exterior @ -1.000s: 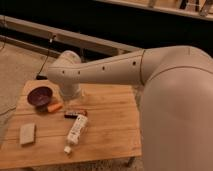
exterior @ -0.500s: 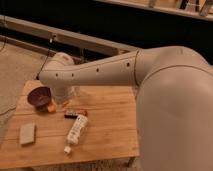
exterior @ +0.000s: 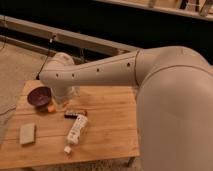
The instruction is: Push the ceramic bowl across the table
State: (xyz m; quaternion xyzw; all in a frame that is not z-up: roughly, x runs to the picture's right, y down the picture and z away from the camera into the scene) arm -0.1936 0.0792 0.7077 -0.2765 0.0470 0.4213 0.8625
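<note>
The ceramic bowl (exterior: 39, 96) is small, round and dark maroon, and it sits upright near the far left corner of the table (exterior: 110, 125), a light wooden plank top. My white arm reaches in from the right and bends down over the far left part of the table. My gripper (exterior: 63, 98) hangs just right of the bowl, well above its rim and the wood. It does not touch the bowl.
A small orange object (exterior: 51, 108) lies just in front of the bowl and gripper. A dark bar (exterior: 74, 114) and a white bottle (exterior: 76, 130) lie mid-table. A beige sponge (exterior: 27, 133) lies front left. A pale rail runs behind the table.
My arm has swung left and the gripper has stayed high near the bowl. The bowl and the other objects have not moved.
</note>
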